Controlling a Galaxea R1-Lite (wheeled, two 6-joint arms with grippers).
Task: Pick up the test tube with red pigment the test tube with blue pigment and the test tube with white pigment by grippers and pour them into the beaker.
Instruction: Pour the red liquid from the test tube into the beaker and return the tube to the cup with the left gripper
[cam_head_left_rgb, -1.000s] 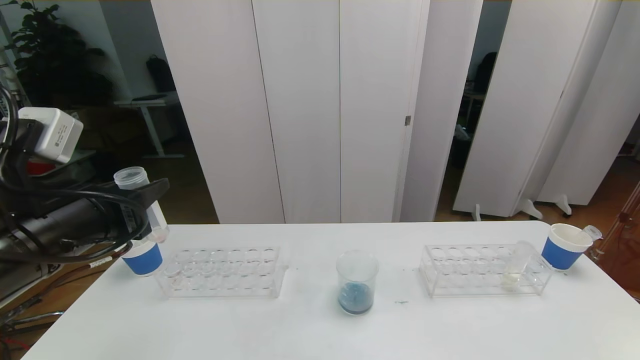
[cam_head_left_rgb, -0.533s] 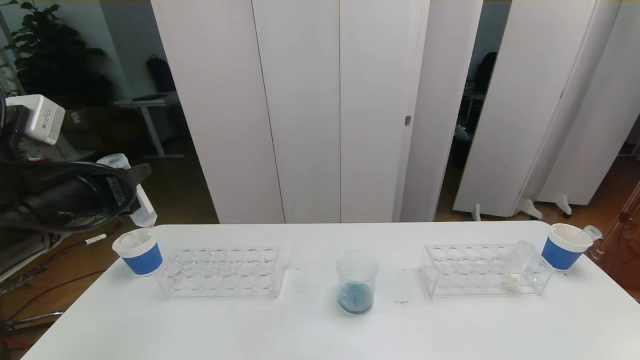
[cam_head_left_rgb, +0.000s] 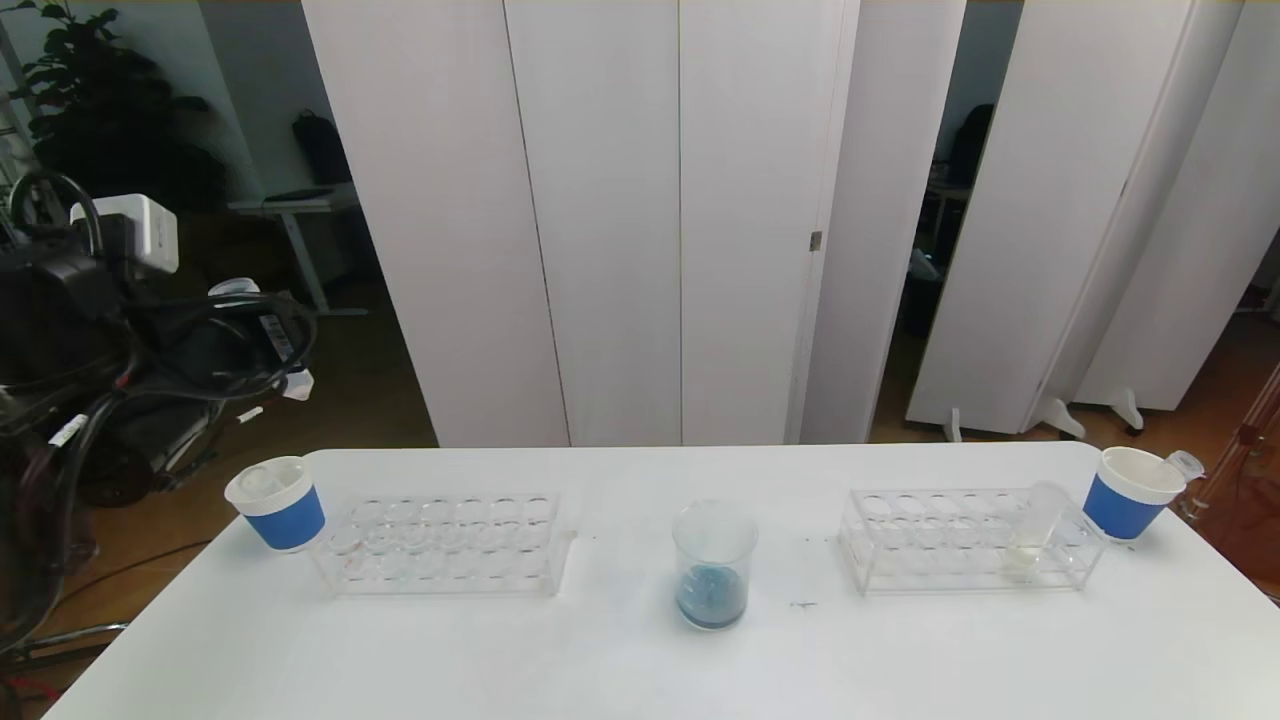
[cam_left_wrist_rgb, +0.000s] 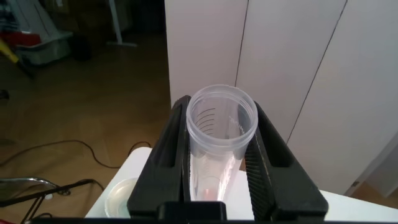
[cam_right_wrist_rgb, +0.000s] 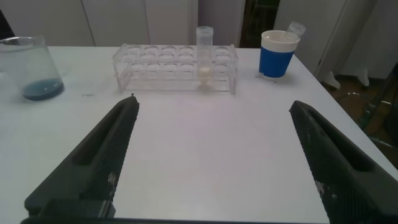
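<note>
The beaker (cam_head_left_rgb: 714, 565) stands at the middle of the table (cam_head_left_rgb: 640, 660) between two clear racks, and a layer of blue liquid already lies at its bottom, so I judge the blue pour to be done; no tube with blue liquid shows in either rack. The left gripper (cam_left_wrist_rgb: 216, 180) hangs high beyond the table's left edge, above and behind the left blue cup (cam_head_left_rgb: 277, 503), its fingers clamped on a clear tube (cam_left_wrist_rgb: 217, 137) held mouth up; the left wrist view shows only a faint reddish trace low inside it, so this is probably the red tube, though whether its contents have gone into the beaker I cannot tell, since no red shows in the blue there. The test tube with white pigment (cam_right_wrist_rgb: 204, 48) stands upright in the right rack (cam_head_left_rgb: 968, 540), near that rack's end by the right blue cup (cam_head_left_rgb: 1133, 492), its pale liquid untouched; that cup holds what seems a tube leaning on its rim. The right gripper (cam_right_wrist_rgb: 211, 155) hovers low over the near right of the table, jaws spread wide and empty, facing the rack; the white pour is left to do.
</note>
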